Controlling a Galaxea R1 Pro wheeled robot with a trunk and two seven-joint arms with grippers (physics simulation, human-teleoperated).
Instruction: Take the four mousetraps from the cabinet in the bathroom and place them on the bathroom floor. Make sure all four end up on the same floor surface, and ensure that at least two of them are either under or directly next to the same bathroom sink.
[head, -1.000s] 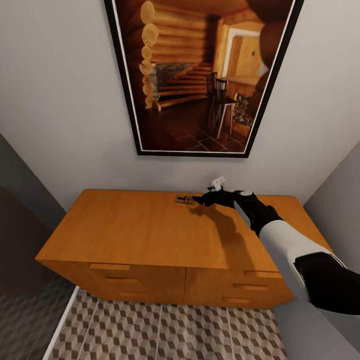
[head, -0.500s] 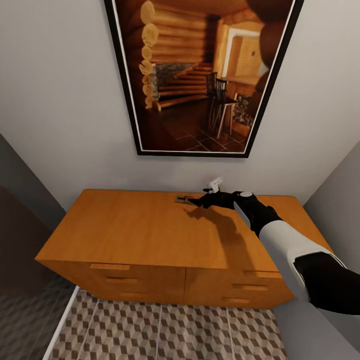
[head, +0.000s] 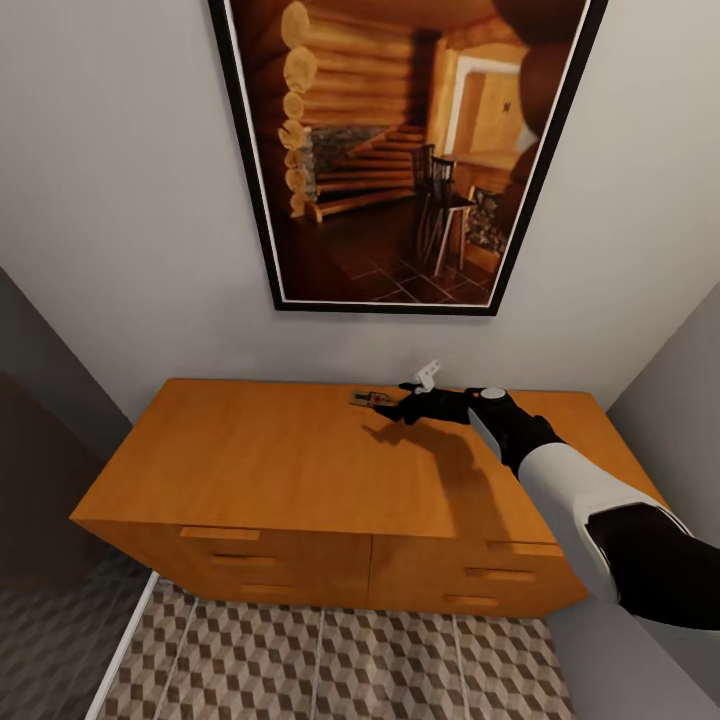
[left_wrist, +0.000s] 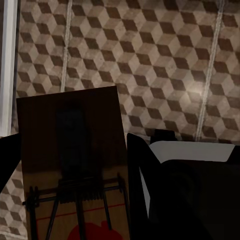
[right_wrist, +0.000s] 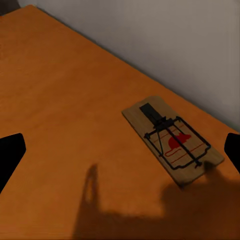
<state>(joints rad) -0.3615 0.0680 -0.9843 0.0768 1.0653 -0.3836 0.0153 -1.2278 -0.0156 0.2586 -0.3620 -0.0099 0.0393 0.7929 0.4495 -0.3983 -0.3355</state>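
One mousetrap (head: 369, 399) lies flat on the top of the orange-brown cabinet (head: 260, 450), close to the back wall. My right gripper (head: 397, 404) hovers just to its right. In the right wrist view this mousetrap (right_wrist: 172, 140) sits between and ahead of my open right gripper (right_wrist: 120, 152), whose dark fingertips (right_wrist: 10, 155) stand wide apart and touch nothing. A second mousetrap (left_wrist: 75, 165) is clamped in my left gripper (left_wrist: 75, 150), held above the cube-patterned bathroom floor (left_wrist: 150, 50). The sink is out of view.
A large framed picture (head: 400, 150) hangs on the wall above the cabinet. Grey walls close in on both sides. Cube-patterned floor (head: 350, 650) runs in front of the drawers, with a white strip (head: 125, 650) along its left edge.
My right gripper has edged slightly left toward the mousetrap on the cabinet and turned a little at the wrist. The mousetrap has not moved.
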